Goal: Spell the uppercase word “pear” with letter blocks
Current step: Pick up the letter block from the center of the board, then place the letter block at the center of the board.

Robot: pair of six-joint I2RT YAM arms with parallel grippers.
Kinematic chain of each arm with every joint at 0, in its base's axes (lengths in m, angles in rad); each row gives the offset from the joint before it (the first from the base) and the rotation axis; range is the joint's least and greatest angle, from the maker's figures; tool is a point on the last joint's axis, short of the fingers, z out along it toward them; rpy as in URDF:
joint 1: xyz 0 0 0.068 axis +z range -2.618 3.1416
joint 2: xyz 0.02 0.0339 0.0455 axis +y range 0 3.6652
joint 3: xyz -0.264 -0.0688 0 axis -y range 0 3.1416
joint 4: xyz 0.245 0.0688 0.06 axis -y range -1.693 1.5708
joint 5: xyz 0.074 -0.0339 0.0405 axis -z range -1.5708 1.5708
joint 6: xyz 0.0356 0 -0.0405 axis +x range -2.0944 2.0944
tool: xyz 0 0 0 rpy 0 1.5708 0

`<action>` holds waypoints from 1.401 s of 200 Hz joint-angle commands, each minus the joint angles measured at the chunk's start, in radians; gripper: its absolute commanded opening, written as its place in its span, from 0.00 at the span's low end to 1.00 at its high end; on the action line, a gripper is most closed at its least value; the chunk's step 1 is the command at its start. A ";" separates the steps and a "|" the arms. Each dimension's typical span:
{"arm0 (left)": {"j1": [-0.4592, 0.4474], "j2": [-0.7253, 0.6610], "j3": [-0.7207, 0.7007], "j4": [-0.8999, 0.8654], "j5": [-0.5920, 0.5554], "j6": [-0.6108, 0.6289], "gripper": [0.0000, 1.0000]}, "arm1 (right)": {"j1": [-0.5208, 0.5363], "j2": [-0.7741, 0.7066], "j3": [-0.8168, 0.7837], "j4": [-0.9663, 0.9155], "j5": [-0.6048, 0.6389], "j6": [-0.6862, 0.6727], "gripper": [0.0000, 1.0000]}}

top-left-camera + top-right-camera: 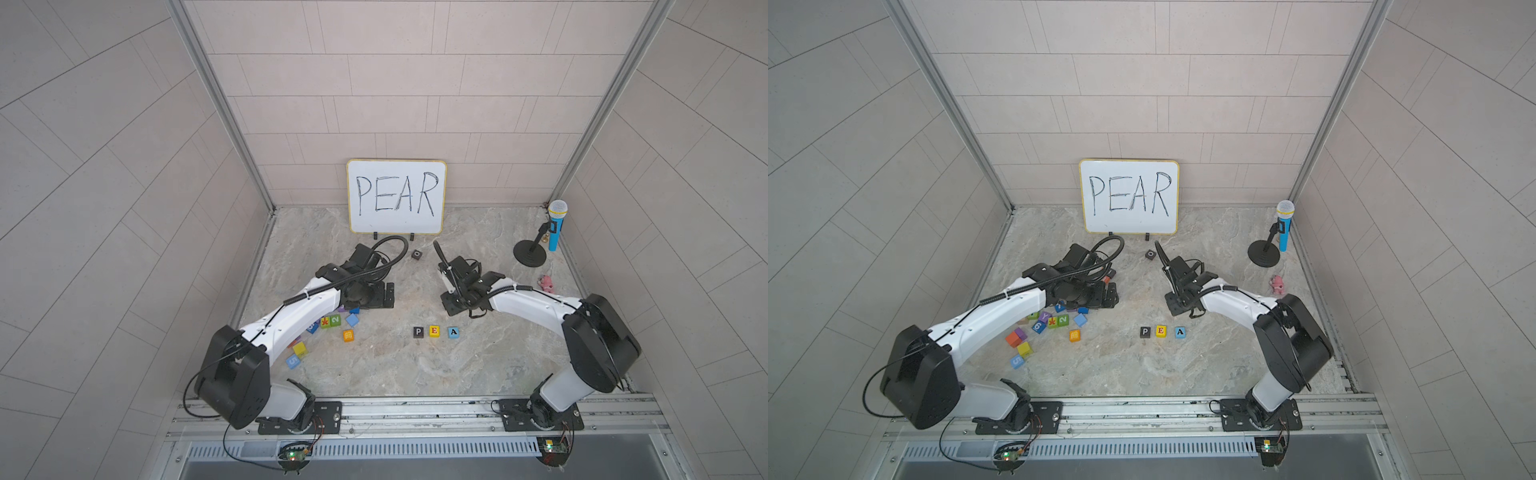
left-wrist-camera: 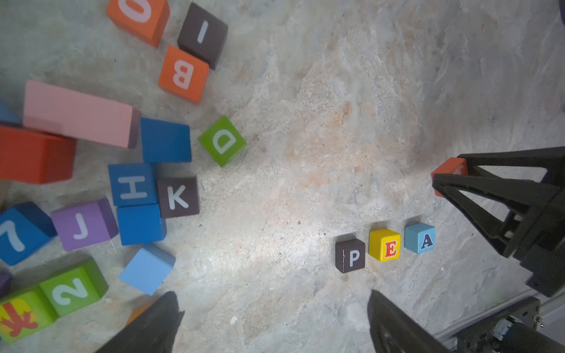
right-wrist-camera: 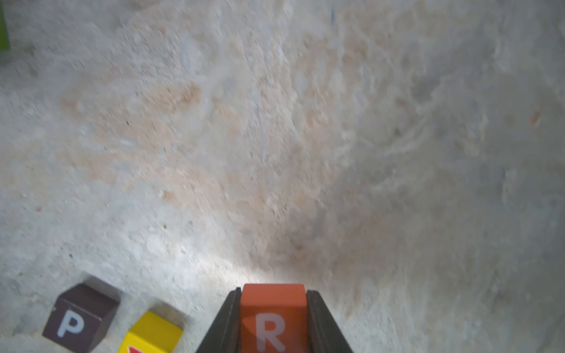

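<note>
Three letter blocks stand in a row on the marble table in both top views: black P (image 1: 418, 331), yellow E (image 1: 434, 331), light blue A (image 1: 453, 331). The left wrist view shows the same P (image 2: 350, 255), E (image 2: 385, 245) and A (image 2: 420, 238). My right gripper (image 3: 273, 293) is shut on the orange-red R block (image 3: 273, 314), just behind the A end of the row; the R (image 2: 449, 169) also shows in the left wrist view. The A is hidden in the right wrist view. My left gripper (image 2: 272, 298) hangs open and empty over bare table, between the row and the loose blocks.
A heap of other coloured letter and number cubes (image 1: 332, 322) lies under the left arm. A black O cube (image 1: 417, 254) sits before the whiteboard (image 1: 396, 195). A blue microphone on a stand (image 1: 555, 226) and a pink toy (image 1: 546, 282) are at the right.
</note>
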 commanded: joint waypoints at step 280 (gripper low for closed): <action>-0.070 0.001 -0.089 0.167 0.143 -0.102 1.00 | 0.013 -0.334 -0.404 0.124 0.058 0.348 0.24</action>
